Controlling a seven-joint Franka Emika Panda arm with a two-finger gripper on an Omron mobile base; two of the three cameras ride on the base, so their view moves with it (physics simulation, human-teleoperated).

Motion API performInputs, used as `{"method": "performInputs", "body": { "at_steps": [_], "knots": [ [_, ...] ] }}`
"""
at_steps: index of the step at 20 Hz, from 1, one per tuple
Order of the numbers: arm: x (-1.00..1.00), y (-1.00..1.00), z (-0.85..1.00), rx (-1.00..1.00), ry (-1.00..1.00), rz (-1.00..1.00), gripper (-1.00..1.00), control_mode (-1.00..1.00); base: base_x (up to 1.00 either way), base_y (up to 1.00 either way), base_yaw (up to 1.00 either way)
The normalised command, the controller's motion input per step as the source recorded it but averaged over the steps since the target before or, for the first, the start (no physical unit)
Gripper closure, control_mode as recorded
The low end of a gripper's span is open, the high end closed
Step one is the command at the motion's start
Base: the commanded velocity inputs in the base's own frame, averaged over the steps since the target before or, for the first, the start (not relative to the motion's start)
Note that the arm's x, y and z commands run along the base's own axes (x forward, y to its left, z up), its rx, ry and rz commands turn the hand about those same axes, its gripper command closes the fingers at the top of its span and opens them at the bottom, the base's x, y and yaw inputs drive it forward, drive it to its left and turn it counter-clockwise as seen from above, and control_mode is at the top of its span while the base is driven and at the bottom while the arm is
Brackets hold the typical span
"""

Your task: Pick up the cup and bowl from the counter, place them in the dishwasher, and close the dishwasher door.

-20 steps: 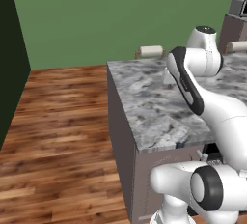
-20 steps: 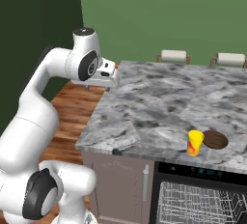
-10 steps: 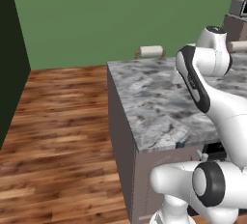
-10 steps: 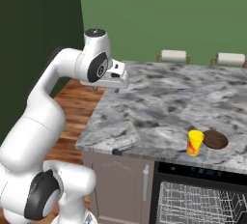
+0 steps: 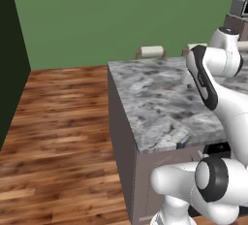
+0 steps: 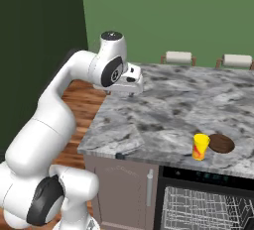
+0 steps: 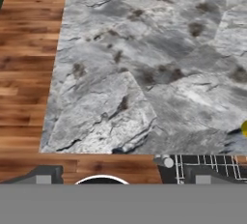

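The small yellow cup [image 6: 200, 146] stands near the front right of the marbled counter [image 6: 163, 110], touching or nearly touching the dark brown bowl [image 6: 221, 143] on its right. My gripper [image 6: 130, 89] hovers open and empty above the counter's left part, well left of both. In the hand view its dark fingertips [image 7: 44, 175] stand wide apart over the stone top [image 7: 144, 49], and a sliver of the cup [image 7: 244, 129] shows at the right edge. Below the counter front the dishwasher [image 6: 198, 174] is open, its wire rack [image 6: 198, 209] exposed. The dishwasher door is out of view.
Two light stool backs [image 6: 178, 57] stand behind the counter's far edge, both also in the left base view [image 5: 151, 52], with a third. Wooden floor [image 5: 63, 122] lies left of the island, with a dark wall [image 6: 39, 50] beyond. A grey cabinet door [image 6: 126, 194] sits left of the dishwasher.
The arm has swung rightward from over the floor at the counter's left edge to above the stone top, carrying the open gripper closer to the cup and bowl. The base stayed still.
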Motion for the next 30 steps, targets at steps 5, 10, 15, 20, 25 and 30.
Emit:
{"method": "performInputs", "body": {
  "at_steps": [5,10,15,20,25,30],
  "knots": [
    [0.0,-0.36,-0.04,0.0,0.0,0.0,-1.0,-1.0,0.0,0.0,0.0],
    [0.0,-0.35,-0.09,-0.01,0.0,0.0,-1.0,-1.0,0.0,0.0,0.0],
    [0.0,-0.3,-0.11,0.0,0.0,0.0,-1.0,-1.0,0.0,0.0,0.0],
    [0.0,-0.3,-0.08,0.0,0.0,0.0,-1.0,-1.0,0.0,0.0,0.0],
    [0.0,-0.31,-0.13,0.0,0.0,0.0,-1.0,-1.0,0.0,0.0,0.0],
    [0.0,-0.28,-0.2,0.0,0.0,0.0,-1.0,-1.0,0.0,0.0,0.0]
  ]
}}
